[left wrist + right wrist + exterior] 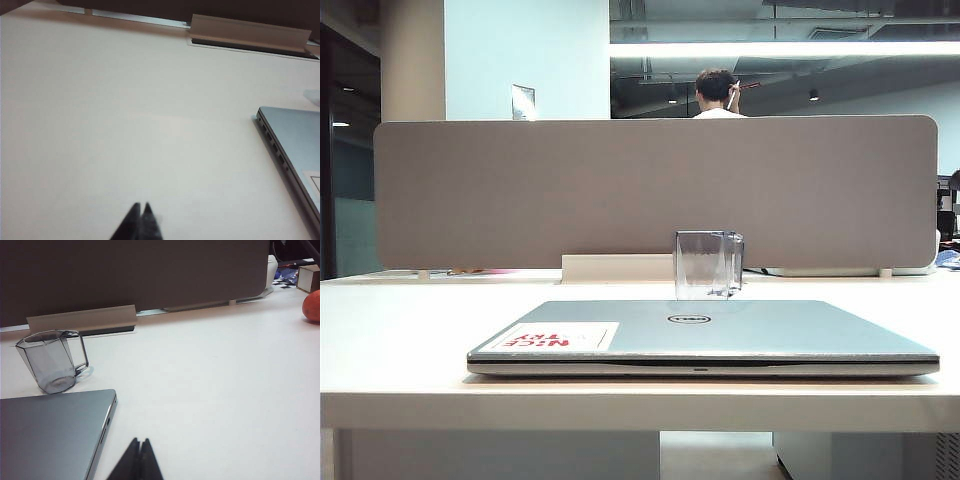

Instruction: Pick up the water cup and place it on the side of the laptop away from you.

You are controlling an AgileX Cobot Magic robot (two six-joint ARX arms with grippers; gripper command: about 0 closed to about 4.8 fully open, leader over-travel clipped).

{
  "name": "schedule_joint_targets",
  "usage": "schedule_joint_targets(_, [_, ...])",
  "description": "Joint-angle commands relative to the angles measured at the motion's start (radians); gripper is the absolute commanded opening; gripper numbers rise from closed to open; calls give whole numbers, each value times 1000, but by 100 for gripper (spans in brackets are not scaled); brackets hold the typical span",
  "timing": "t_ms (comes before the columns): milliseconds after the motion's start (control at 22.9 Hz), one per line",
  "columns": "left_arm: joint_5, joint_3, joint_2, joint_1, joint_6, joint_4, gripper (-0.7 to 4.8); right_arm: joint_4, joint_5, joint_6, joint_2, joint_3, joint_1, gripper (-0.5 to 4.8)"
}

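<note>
the water cup (708, 264) already stands on the table just past the far edge of the laptop (720, 335), so the job looks done. the left gripper (141, 207) and right gripper (140, 442) are pinched closed, holding nothing, near the laptop's sides.

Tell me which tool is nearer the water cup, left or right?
Right. The right tool, shut, hangs over bare table beside the laptop, with the water cup in its view. The left tool, shut, sits off the laptop's opposite edge, cup unseen.
</note>
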Motion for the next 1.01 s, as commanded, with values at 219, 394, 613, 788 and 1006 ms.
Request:
schedule_joint_targets(219, [4,2,1,1,-3,-15,-6,-30,3,3,-2,-6,0,-6])
schedule_joint_targets(394, [4,2,1,1,-3,-15,-6,-60,2,3,-2,-6,0,-5])
schedule_joint_targets(613, [4,2,1,1,-3,-15,-6,-61,1,3,-2,-6,1,-5])
schedule_joint_targets(788, [4,2,1,1,-3,-15,-6,-61,1,3,-2,-6,1,-5])
schedule_joint_targets(1006, [3,2,1,1,-1,-15,-6,-61,2,3,-2,-6,1,-5])
